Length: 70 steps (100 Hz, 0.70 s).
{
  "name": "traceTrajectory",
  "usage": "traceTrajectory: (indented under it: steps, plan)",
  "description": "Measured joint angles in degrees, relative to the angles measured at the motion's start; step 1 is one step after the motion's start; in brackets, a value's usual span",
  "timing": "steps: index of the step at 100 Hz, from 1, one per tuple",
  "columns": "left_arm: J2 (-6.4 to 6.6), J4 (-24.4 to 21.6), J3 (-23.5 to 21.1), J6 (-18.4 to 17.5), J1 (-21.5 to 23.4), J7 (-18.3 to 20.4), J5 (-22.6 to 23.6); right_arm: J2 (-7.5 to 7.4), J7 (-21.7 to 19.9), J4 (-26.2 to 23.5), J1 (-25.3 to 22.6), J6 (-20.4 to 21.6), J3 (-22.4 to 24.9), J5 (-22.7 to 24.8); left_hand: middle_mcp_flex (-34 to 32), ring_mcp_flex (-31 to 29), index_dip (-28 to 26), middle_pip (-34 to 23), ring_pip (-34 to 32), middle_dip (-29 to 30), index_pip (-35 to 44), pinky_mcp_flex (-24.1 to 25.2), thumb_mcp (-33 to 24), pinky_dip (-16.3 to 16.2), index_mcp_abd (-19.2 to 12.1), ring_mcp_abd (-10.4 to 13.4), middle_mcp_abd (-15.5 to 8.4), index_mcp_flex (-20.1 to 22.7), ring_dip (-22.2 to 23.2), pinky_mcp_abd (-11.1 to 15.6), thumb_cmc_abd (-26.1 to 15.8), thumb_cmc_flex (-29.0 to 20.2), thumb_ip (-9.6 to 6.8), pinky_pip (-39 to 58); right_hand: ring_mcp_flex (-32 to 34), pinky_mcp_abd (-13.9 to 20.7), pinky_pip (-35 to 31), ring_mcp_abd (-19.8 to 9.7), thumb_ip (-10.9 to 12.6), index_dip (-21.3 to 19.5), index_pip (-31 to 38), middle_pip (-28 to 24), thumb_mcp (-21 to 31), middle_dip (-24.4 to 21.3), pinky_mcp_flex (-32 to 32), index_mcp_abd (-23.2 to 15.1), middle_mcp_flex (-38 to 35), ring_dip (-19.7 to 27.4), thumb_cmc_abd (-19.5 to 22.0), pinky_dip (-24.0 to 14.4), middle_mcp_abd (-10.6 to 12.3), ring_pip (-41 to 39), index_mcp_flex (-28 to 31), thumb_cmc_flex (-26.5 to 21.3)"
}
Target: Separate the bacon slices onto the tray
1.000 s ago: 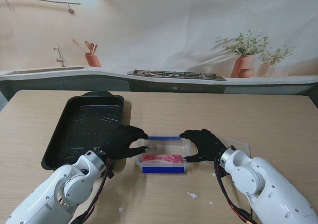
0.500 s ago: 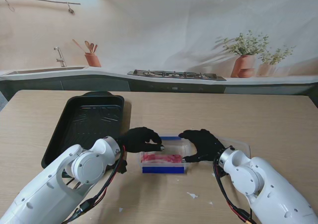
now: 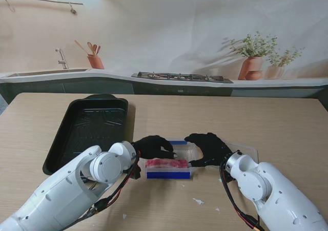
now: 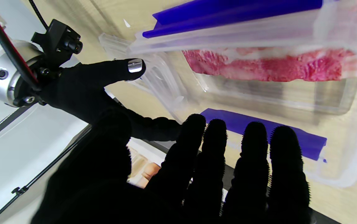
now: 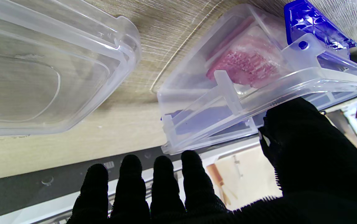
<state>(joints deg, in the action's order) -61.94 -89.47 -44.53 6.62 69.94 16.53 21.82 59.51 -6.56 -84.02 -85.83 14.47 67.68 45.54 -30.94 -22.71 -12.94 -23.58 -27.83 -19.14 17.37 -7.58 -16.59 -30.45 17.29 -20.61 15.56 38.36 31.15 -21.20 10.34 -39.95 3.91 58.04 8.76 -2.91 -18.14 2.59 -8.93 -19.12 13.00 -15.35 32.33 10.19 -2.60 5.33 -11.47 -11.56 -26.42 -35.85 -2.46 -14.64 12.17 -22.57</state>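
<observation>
The clear container [image 3: 169, 165] with blue clips sits mid-table, and the pink bacon slices [image 3: 166, 164] lie stacked inside it. My left hand [image 3: 154, 146] hovers over the container's far left part, fingers spread and holding nothing. In the left wrist view its fingers [image 4: 215, 149] reach over the blue clip, with the bacon [image 4: 271, 67] beyond them. My right hand [image 3: 207, 148] is at the container's right end, open, with its thumb [image 5: 290, 130] against the rim of the container [image 5: 243, 102]. The black tray [image 3: 87, 131] lies to the left with nothing in it.
The container's clear lid [image 3: 247, 150] lies flat just right of my right hand, also seen as the lid [image 5: 41, 68] in the right wrist view. A few white scraps [image 3: 198, 201] lie on the wood nearer to me. A counter backdrop rises behind the table.
My left hand has moved right, from the tray's edge to above the container's left part. The right hand and the container have stayed put.
</observation>
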Motion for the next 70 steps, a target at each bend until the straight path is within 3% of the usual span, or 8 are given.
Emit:
traceTrajectory:
  steps: [15, 70]
  plan:
    - [-0.84, 2.1, 1.5, 2.0, -1.5, -0.4, -3.7, 0.05, 0.5, 0.1, 0.0, 0.0, -0.2, -0.4, 0.1, 0.8, 0.3, 0.0, 0.4, 0.1, -0.5, 0.8, 0.0, 0.0, 0.5, 0.0, 0.4, 0.0, -0.6, 0.0, 0.0, 0.0, 0.0, 0.0, 0.0, 0.0, 0.0, 0.0, 0.0, 0.0, 0.0, -2.5, 0.0, 1.2, 0.0, 0.0, 0.0, -0.1, 0.0, 0.0, 0.0, -0.6, 0.0, 0.0]
    - [-2.33, 7.4, 8.4, 4.5, -7.4, 0.6, -6.3, 0.19, 0.6, 0.3, 0.1, -0.2, -0.3, -0.9, 1.9, 3.5, 1.3, 0.7, 2.4, 0.5, -2.3, 4.1, 2.8, 2.1, 1.3, 0.0, 1.1, -1.4, -2.2, 0.7, -1.3, 0.0, 0.0, -4.3, 0.0, -0.1, 0.0, 0.0, 0.0, -0.6, 0.1, -3.3, 0.0, 1.2, 0.1, 0.0, 0.0, -0.1, 0.0, 0.0, -0.1, -0.7, 0.1, -0.7]
